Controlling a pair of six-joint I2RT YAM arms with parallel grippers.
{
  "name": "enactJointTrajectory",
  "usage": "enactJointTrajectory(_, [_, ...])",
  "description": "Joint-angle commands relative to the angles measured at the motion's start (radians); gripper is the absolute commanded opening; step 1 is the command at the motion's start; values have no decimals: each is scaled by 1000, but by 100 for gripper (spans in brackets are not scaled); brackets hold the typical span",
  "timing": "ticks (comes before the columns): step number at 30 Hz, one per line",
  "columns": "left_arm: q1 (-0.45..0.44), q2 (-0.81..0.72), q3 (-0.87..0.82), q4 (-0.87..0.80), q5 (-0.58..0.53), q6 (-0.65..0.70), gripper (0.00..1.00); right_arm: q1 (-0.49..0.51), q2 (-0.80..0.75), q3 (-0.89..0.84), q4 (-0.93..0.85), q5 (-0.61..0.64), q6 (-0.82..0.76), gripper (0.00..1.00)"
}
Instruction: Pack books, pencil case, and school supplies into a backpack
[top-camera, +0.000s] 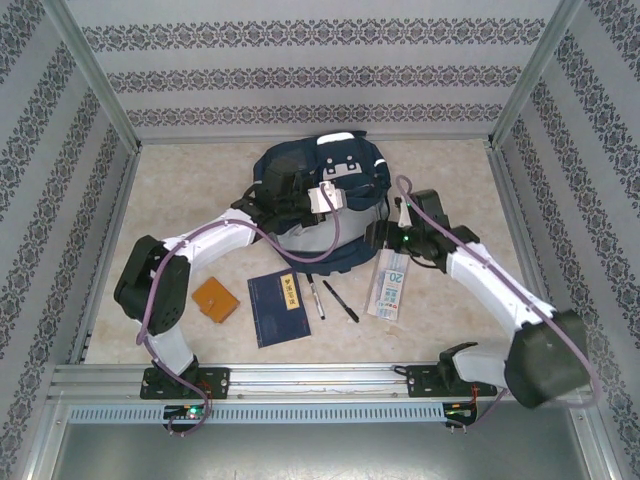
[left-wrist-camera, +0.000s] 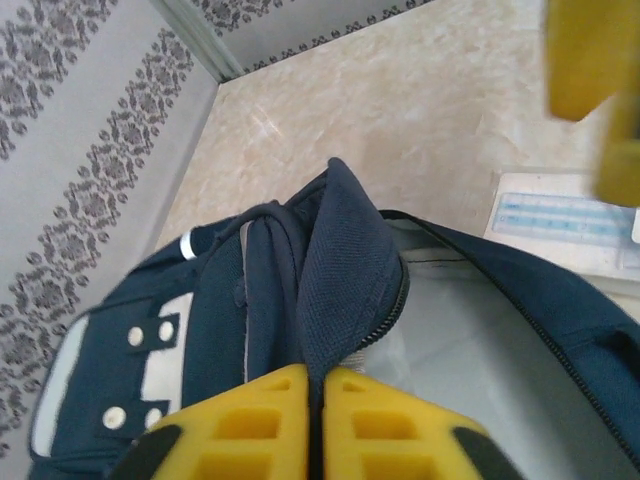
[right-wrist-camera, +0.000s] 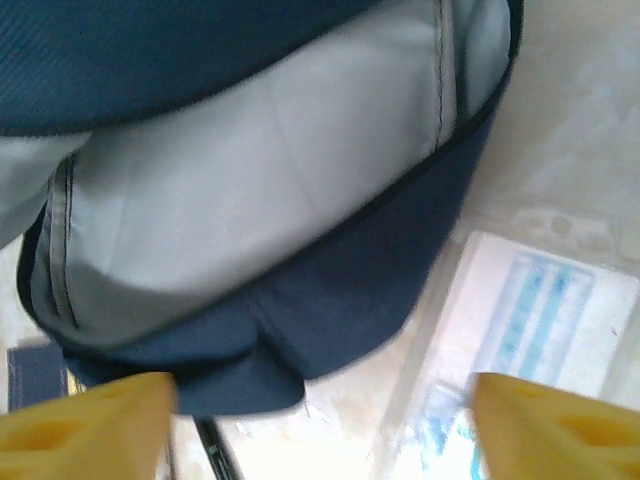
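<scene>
The navy backpack (top-camera: 320, 175) lies at the back middle of the table, its mouth open and its pale lining (right-wrist-camera: 250, 170) showing. My left gripper (top-camera: 325, 203) (left-wrist-camera: 318, 375) is shut on the backpack's upper flap (left-wrist-camera: 345, 260), with the fabric pinched between the yellow fingers. At the bag's right lip my right gripper (top-camera: 382, 238) (right-wrist-camera: 322, 388) stands open and holds nothing. The pencil case (top-camera: 390, 283) (right-wrist-camera: 540, 330) lies just beside it. In front of the bag lie the navy book (top-camera: 277, 308), the orange booklet (top-camera: 215, 299) and one white and one black pen (top-camera: 317, 298) (top-camera: 340, 300).
Patterned walls and metal posts close in the table on three sides. A rail (top-camera: 320, 375) with both arm bases runs along the near edge. Bare tabletop (top-camera: 190, 200) shows left of the bag and also to its right (top-camera: 460, 190).
</scene>
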Motion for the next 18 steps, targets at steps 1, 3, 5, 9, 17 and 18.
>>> enactJointTrajectory(1, [-11,-5,-17,95,-34,-95,39,-47,-62,-86,18,-109,23,96])
enactJointTrajectory(3, [-23,-35,-26,51,-71,-124,50,-39,-62,-87,6,-221,31,84])
enactJointTrajectory(5, [-25,-97,-48,-1,-123,-201,59,36,-42,-39,-66,-231,26,78])
enactJointTrajectory(9, [-25,-268,-135,-98,-255,-418,65,222,1,-3,-60,-249,47,74])
enactJointTrajectory(17, [-25,-611,-307,-589,-384,-1146,75,470,296,149,-38,-330,-42,70])
enactJointTrajectory(18, [-25,-634,-340,-620,-367,-1242,75,482,336,171,-34,-355,-45,68])
